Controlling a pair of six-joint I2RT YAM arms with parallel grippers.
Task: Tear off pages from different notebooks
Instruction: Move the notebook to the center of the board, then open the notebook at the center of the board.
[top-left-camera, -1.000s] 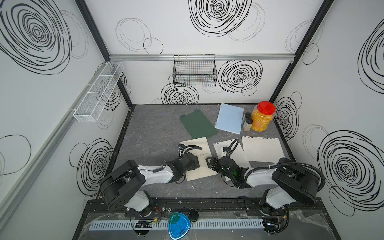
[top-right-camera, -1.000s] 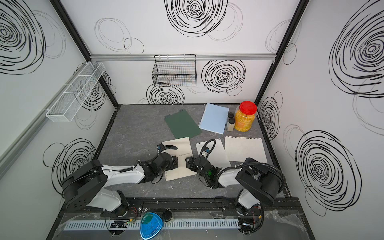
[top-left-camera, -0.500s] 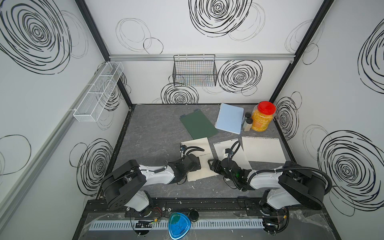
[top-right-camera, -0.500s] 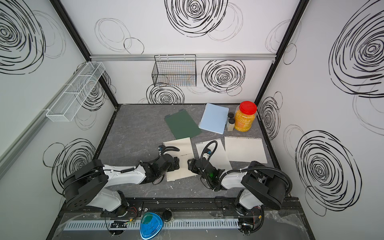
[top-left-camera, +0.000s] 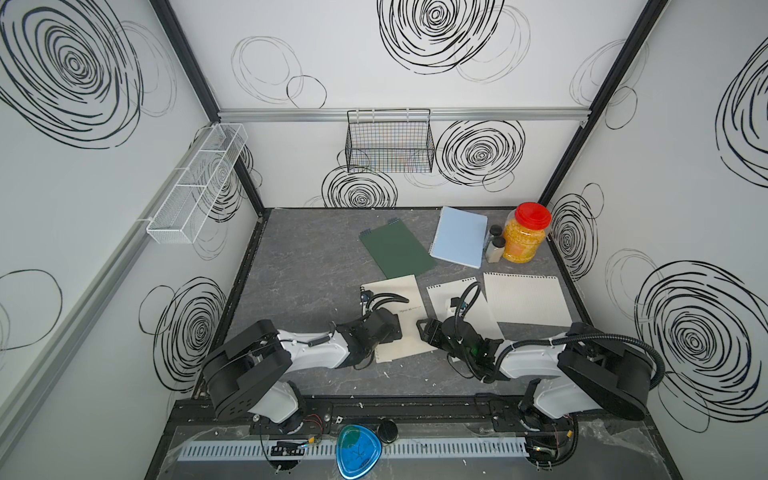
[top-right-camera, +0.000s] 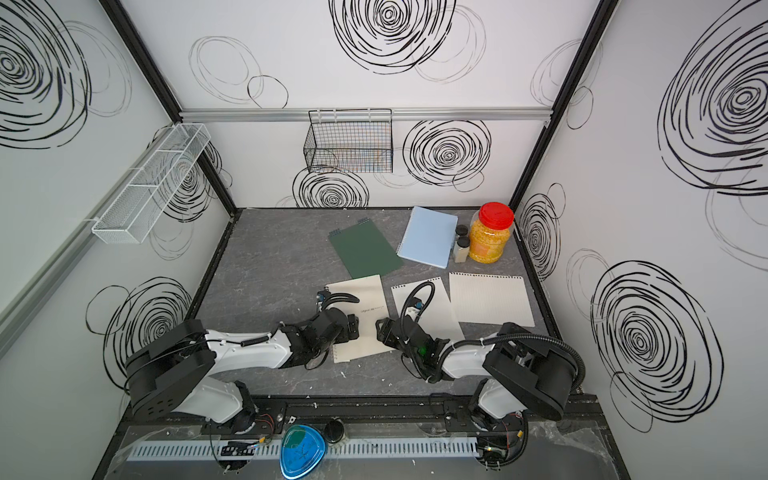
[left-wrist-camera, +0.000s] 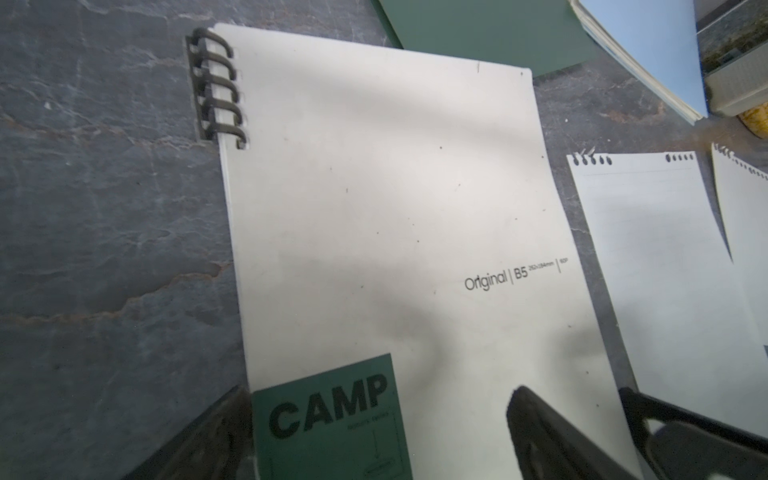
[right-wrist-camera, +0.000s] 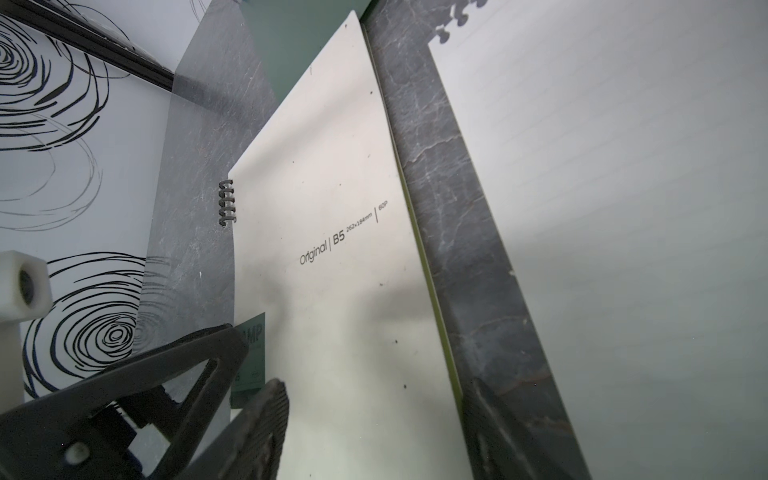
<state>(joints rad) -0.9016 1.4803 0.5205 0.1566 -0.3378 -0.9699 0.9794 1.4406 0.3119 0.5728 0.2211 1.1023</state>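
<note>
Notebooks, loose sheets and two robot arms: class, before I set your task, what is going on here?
The action is at the closed cream notebook. The left tool hangs open over its green-label corner. The right tool, also open, straddles the opposite long edge. Neither grips anything. Two torn pages lie flat beside it. The dark green notebook and the light blue notebook lie closed farther back, so the cream one is probably next to be torn from.

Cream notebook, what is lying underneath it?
The cream notebook covers a corner of the green notebook at its far edge; otherwise it lies on the gray table. Its closed cover hides its pages and whatever else may be beneath.
</note>
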